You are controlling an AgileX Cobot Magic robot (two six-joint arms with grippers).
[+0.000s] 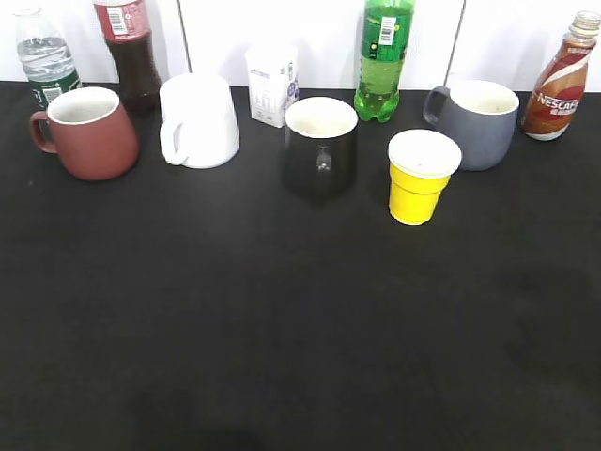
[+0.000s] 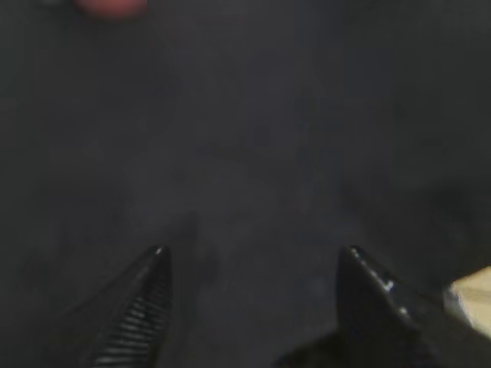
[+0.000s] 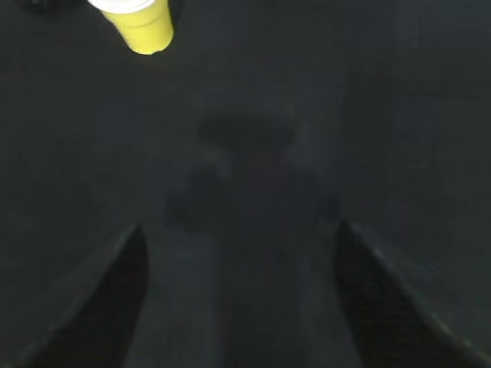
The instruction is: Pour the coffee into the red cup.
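The coffee bottle, small and curvy with a swirled Nescafe label, stands upright at the far right back of the black table. The red cup, a bulbous brick-red mug with white inside, stands at the far left, handle to the left. A blurred red patch at the top of the left wrist view may be it. Neither arm shows in the exterior view. My left gripper is open and empty over bare black cloth. My right gripper is open and empty over the cloth too.
Along the back stand a water bottle, a dark cola bottle, a white mug, a white carton, a black mug, a green bottle, a grey mug and a yellow paper cup, also in the right wrist view.
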